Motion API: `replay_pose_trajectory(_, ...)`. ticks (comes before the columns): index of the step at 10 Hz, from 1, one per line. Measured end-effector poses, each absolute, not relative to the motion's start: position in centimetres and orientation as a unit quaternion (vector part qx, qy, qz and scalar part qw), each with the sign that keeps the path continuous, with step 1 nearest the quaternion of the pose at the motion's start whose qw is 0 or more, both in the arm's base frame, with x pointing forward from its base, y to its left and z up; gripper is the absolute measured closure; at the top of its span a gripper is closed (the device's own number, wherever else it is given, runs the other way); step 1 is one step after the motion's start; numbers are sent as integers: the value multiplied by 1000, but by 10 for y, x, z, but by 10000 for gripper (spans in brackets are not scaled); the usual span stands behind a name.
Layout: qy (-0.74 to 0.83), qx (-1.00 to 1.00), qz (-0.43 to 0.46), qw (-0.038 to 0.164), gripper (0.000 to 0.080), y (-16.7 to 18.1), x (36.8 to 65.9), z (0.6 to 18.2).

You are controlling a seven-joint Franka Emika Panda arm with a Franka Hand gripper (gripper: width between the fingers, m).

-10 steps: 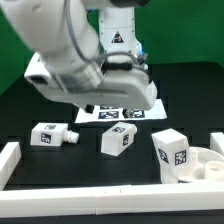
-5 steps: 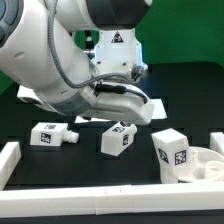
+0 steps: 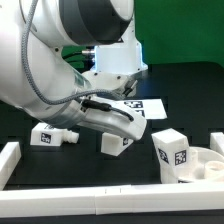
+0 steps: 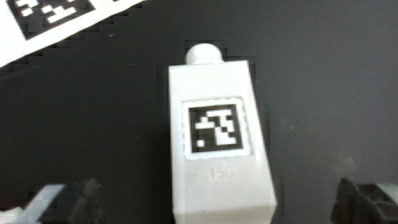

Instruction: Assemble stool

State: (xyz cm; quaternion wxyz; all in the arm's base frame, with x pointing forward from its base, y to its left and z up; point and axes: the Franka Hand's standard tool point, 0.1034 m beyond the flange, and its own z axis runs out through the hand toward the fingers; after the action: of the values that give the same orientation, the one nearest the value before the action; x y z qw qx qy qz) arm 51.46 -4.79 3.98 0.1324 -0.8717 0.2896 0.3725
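Gripper (image 4: 210, 198) is seen w/ jaws spread wide and nothing held. The fingertips (image 4: 48, 200) are set either side of the middle leg (image 4: 217, 135). Dark gaps are left on both flanks, so no contact is made yet. In the wrist view the leg is lined up lengthwise btw. the jaws, tag face up, w/ its narrower end pointed away from the fingers and toward the marker board (image 4: 45, 18). In the exterior view the hand is hung low over that leg, which is largely covered by it.

Further out on the black table (image 3: 190, 110), a left leg (image 3: 50, 135) lies at the exterior view's left and a right leg (image 3: 172, 152) stands at its right. The right leg stands upright in the seat disc (image 3: 203, 166), which is partly cut off by the frame edge.

Step judged: pre-grasp for a leg pickup, w/ assembly apparently at an early stage. Next move prob. calls for a short descent, then an even squeeze on the long flanks so the leg isn't skewed. After that, a lift and a carry over to the seat would be needed.
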Motion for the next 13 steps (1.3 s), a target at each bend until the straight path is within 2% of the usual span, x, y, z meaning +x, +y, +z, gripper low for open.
replay_pose_trajectory(2,292,-869,376,135,150,-48,514,40)
replay_pose_trajectory(4,322,-840,408,154,150,-46,512,37)
replay_pose_trajectory(8,327,-836,412,153,150,-45,510,32)
replay_pose_trajectory(11,358,-821,421,145,150,-41,502,10)
replay_pose_trajectory(13,359,-824,416,142,150,-38,502,7)
